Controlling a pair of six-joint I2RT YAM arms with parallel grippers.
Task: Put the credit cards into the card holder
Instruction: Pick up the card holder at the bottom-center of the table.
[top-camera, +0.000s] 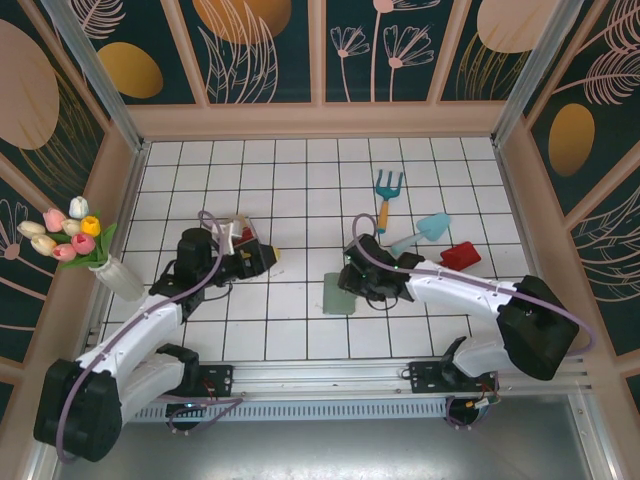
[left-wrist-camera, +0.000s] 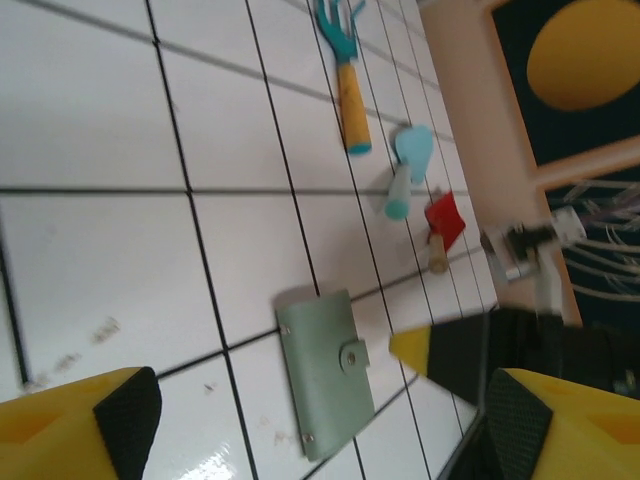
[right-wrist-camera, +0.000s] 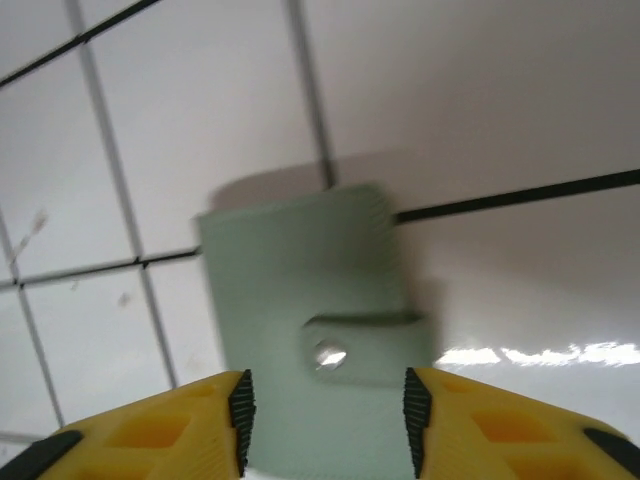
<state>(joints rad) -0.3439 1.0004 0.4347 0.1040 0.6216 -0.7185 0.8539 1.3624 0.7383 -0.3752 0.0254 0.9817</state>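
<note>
The card holder is a flat grey-green wallet, folded shut with its snap tab fastened, lying on the white tiles at mid-table. My right gripper hovers right over it, jaws open, with the tab end showing between its yellow fingers. In the right wrist view the right gripper holds nothing. My left gripper is a tile or so to the left, pointing at the card holder. In its wrist view the left gripper is wide open and empty. The credit cards are out of view.
A blue-and-orange toy rake, a light-blue trowel and a red scoop lie at the back right. A small tan-and-red object sits just behind the left gripper. A vase of tulips stands at the left wall.
</note>
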